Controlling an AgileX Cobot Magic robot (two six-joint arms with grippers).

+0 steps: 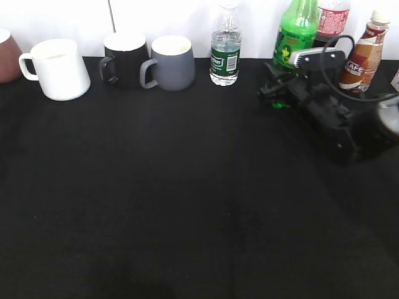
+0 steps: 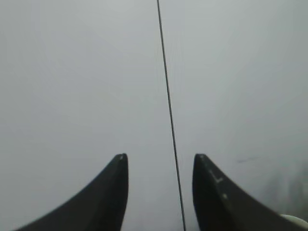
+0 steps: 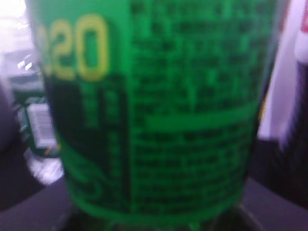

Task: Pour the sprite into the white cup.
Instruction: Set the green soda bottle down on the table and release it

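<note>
Probably lab: black-draped table [image 1: 187, 218], plain white wall [image 1: 162, 18].

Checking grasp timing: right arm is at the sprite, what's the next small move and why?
Probably lift the sprite with the right gripper. The bottle's label fills the right wrist view, so the gripper looks right up against it, and it is held there. The gripper has already shut on it. The white cup waits far left.

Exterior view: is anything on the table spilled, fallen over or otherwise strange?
Nothing stands out. The white cup, the black mug, the grey mug and the water bottle all stand upright in a row, and the black cloth shows no spill.
</note>
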